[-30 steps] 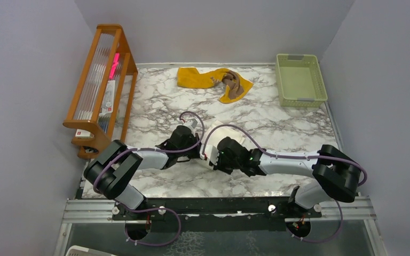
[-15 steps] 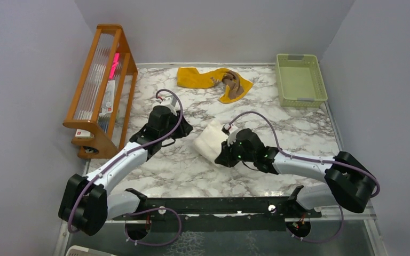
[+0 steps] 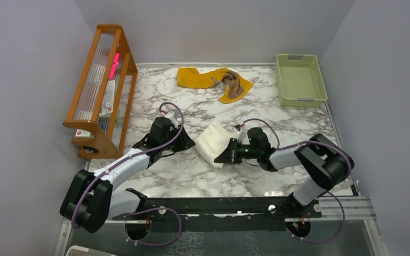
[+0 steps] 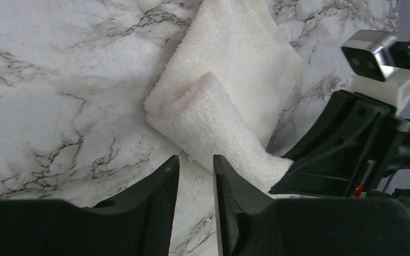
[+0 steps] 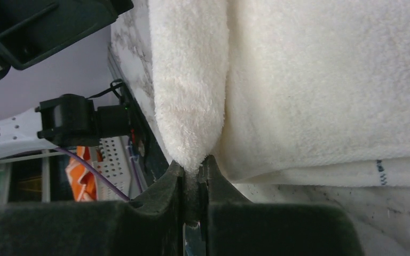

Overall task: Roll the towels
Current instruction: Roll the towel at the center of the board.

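The cream-white towel (image 3: 213,142) lies folded in the middle of the marble table, its near edge turned over into a short roll (image 4: 219,128). My right gripper (image 3: 225,155) is shut on the end of that rolled edge (image 5: 192,106). My left gripper (image 3: 184,141) sits just left of the towel, its jaws a little apart with nothing between them (image 4: 195,160). The mustard yellow towel (image 3: 200,78) lies crumpled at the back, with the brown towel (image 3: 233,84) on top of its right part.
A pale green plastic basket (image 3: 300,80) stands at the back right. A wooden rack (image 3: 100,85) with clear tubes and small items stands along the left edge. Bare marble (image 3: 165,106) lies between the white towel and the back towels.
My left arm swung out to the left and then settled beside the towel. My right gripper stayed shut on the rolled edge of the white towel.
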You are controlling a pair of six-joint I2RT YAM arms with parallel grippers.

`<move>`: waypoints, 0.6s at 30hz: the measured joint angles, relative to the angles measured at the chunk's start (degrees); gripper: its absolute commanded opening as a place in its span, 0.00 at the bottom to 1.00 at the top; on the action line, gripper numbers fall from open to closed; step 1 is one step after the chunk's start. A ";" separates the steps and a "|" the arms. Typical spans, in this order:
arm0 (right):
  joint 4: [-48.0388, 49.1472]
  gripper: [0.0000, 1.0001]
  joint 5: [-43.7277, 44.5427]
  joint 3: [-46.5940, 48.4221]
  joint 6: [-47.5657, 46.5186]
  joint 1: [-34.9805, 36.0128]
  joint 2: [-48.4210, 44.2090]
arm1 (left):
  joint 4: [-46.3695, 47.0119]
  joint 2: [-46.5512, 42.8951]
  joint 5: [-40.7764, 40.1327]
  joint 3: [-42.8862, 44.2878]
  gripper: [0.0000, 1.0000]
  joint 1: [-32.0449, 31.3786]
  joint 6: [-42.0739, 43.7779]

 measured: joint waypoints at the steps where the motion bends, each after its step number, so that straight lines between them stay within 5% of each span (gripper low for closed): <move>1: 2.21 0.01 -1.68 -0.02 1.95 -0.50 2.08 | 1.05 0.57 0.81 0.00 0.32 -0.02 -0.42; 10: 15.17 0.01 -11.28 0.00 12.11 -2.56 15.34 | 10.82 5.01 9.46 0.00 0.32 -0.13 -4.98; 18: 8.50 0.01 -11.69 4.20 9.90 -2.58 15.54 | 16.33 12.22 12.87 0.02 0.31 -0.17 -6.56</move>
